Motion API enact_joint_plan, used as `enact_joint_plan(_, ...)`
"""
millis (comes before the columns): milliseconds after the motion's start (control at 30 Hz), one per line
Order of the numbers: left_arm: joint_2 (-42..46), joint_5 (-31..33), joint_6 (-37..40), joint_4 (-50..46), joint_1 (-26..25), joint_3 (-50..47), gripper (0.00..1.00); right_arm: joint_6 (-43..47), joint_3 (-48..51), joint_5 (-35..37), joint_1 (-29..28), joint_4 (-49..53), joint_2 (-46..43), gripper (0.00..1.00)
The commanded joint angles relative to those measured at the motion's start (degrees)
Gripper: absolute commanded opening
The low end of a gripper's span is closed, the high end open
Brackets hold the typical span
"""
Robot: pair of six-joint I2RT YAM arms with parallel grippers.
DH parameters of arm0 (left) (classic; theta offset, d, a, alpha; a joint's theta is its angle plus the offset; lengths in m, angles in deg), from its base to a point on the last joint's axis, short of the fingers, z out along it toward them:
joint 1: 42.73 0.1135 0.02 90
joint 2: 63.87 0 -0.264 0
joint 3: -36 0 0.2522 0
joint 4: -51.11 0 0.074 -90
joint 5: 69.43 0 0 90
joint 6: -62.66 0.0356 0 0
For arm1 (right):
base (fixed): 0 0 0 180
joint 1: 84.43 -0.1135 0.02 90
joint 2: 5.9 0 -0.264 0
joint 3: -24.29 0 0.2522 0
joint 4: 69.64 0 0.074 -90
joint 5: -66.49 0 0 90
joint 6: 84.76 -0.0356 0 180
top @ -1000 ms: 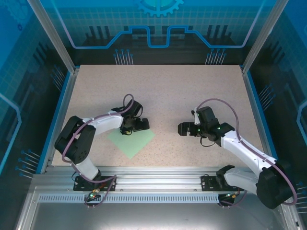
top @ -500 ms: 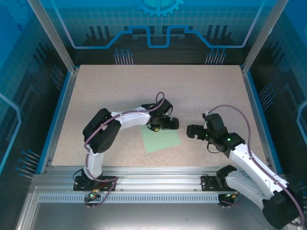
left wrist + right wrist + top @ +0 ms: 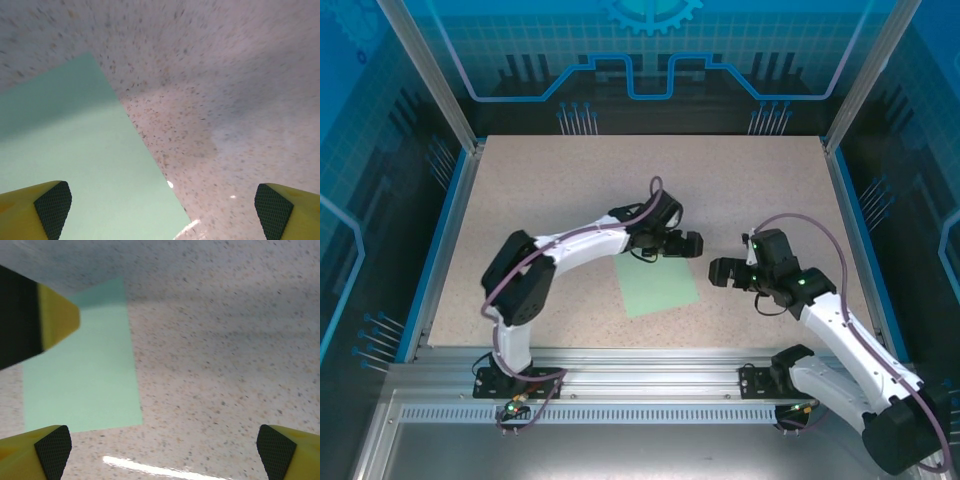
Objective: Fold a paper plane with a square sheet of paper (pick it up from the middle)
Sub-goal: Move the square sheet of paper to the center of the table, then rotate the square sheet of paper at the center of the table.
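The square sheet of paper (image 3: 657,287) lies flat and unfolded on the speckled table, pale mint green. My left gripper (image 3: 688,245) hovers open just past the sheet's far right corner. In the left wrist view the paper (image 3: 65,150) lies under the left finger, and bare table lies under the right one. My right gripper (image 3: 719,272) is open to the right of the sheet, pointing toward it, with nothing between its fingers. In the right wrist view the paper (image 3: 85,375) lies ahead on the left, with a yellow finger of the left gripper (image 3: 55,320) above it.
The speckled table (image 3: 550,190) is bounded by blue rails left and right (image 3: 445,240) and an aluminium rail along the near edge (image 3: 640,362). Both arm bases sit on that near rail.
The left arm swept right and the sheet slid right with it, turning from a diamond to nearly square-on. The left gripper then moved just beyond the sheet's far edge. The right gripper drew back right.
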Motion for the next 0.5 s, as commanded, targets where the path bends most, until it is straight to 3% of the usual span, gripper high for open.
enact_joint_plan(0, 8.71, 2.55, 0.26, 2.73, 2.62, -5.16, 0.99, 0.61, -3.94, -3.56, 0.75, 2.00, 1.80, 0.99)
enact_joint_plan(233, 23.56, 9.56, -1.39, 7.74, 5.69, -19.30, 0.98, 1.30, -9.68, -10.68, -0.33, 1.22, 9.49, 1.00)
enact_joint_plan(467, 32.09, 14.42, -3.44, 12.79, 8.08, -30.28, 0.99, 2.08, -16.20, -11.99, -5.20, -0.43, 20.66, 0.99)
